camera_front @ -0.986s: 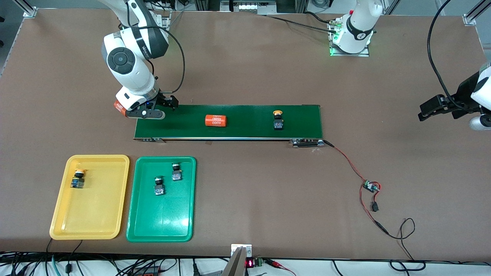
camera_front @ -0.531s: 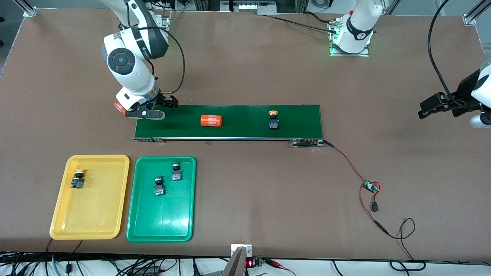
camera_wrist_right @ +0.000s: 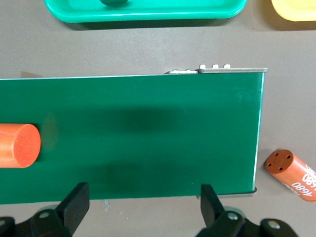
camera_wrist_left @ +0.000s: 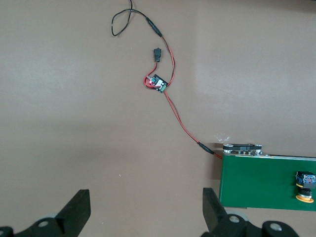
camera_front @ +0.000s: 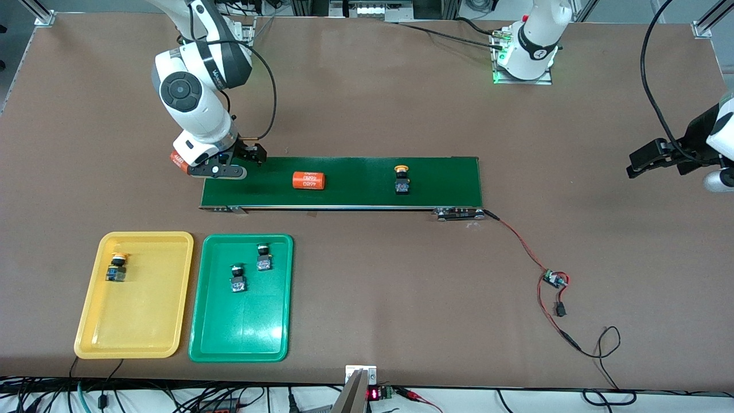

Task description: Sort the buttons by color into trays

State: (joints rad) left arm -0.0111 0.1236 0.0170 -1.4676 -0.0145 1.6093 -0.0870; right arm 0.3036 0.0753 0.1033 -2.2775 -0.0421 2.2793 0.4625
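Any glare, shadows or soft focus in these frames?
Front view: sharp, evenly lit, with white glare on the green tray. Right wrist view: two soft dark shadows lie on the conveyor belt, and the open right gripper looks soft. Left wrist view: even light, faint sheen on the table.

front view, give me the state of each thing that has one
left end effector: open, empty, over bare table
right end effector: open, empty, over the conveyor belt end
yellow button on belt: lying on its side, unsorted
yellow button in yellow tray: sorted
two green buttons: sorted in the green tray
orange cylinder: lying on belt
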